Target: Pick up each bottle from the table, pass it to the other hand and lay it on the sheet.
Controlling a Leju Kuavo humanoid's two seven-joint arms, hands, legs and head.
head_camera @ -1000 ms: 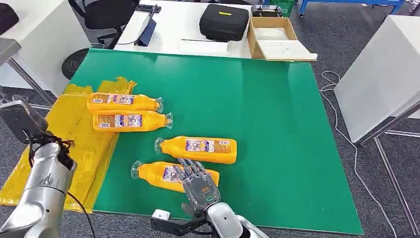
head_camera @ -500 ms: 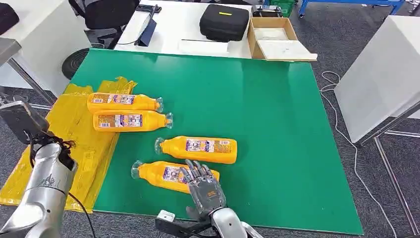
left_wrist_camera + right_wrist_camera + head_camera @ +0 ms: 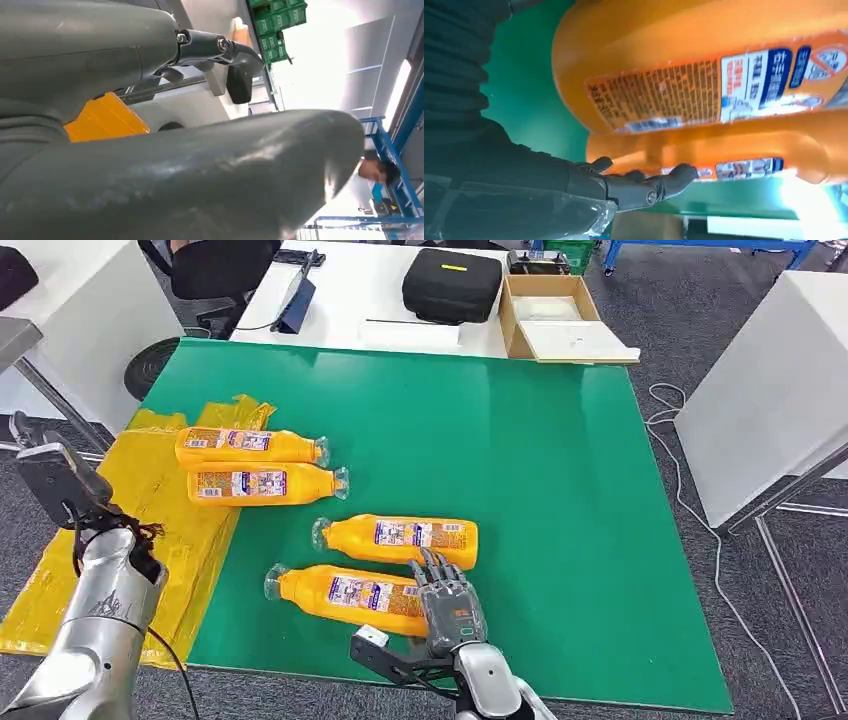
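Head view looks down on the green table, with the crumpled yellow sheet draped over its left edge. Four orange bottles lie flat on their sides: the two upper bottles rest side by side, their bases over the sheet and their necks on the green surface, while the third bottle and the nearest bottle lie on the bare table — well clear of the sheet. The right hand sits at the base end of the nearest bottle, fingers spread and stretched forward beside and over that end; the right wrist view shows the fingers extended below the bottle's body, holding nothing. The left arm rises at the sheet's near side, and the left hand is released.
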